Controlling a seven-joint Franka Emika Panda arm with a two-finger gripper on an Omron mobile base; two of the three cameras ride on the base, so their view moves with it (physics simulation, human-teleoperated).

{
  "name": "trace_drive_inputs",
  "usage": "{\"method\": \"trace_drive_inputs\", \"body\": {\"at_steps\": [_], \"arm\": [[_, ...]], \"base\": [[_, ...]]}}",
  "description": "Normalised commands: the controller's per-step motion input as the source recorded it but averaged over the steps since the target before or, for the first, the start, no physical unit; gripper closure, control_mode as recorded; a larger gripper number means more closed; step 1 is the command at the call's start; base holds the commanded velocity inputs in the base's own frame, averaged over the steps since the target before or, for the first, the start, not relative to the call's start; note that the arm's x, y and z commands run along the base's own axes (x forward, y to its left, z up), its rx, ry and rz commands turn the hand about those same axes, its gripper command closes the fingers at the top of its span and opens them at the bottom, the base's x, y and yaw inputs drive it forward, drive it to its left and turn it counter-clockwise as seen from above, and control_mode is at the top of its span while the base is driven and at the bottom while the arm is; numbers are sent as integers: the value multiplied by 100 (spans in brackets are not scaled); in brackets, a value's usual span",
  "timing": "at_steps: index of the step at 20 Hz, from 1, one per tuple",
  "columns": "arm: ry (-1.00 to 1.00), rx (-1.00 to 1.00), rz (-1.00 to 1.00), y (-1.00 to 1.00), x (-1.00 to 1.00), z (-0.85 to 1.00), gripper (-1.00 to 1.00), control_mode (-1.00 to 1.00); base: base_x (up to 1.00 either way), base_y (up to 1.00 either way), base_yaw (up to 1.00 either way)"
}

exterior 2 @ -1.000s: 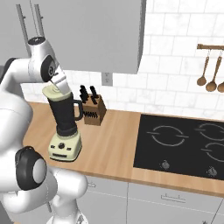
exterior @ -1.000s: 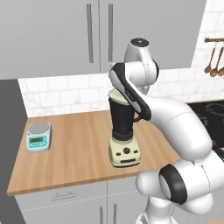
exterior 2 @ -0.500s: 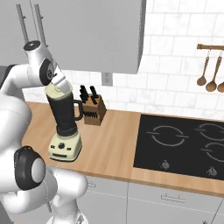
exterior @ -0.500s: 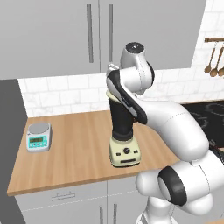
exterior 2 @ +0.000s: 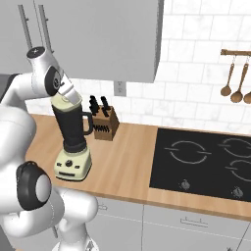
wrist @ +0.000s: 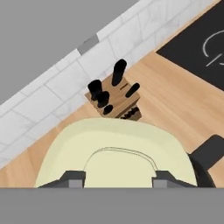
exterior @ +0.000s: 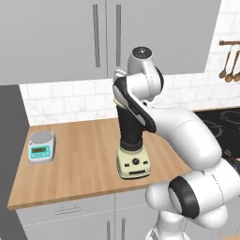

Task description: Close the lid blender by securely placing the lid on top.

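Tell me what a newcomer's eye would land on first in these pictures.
The white arm bent over the blender near the wooden counter's front edge, its claw shut on the cream-yellow lid right at the dark jar's mouth. Next come the knife block behind the blender by the tiled wall, and the black cooktop to the right.

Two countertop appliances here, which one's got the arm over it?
The blender, dark jar on a cream base, lid at its mouth. The grey-and-teal scale sits apart at the counter's left end.
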Motion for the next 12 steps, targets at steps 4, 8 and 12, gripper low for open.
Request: {"method": "trace_drive_inputs", "body": {"at_steps": [4,8,12], "arm": [[7,-1,0,0,0,-10,100,-100],[9,0,0,0,0,-18,100,-100],[13,0,0,0,-13,-7,100,-100]], "base": [[0,0,0],[0,0,0],[0,0,0]]}}
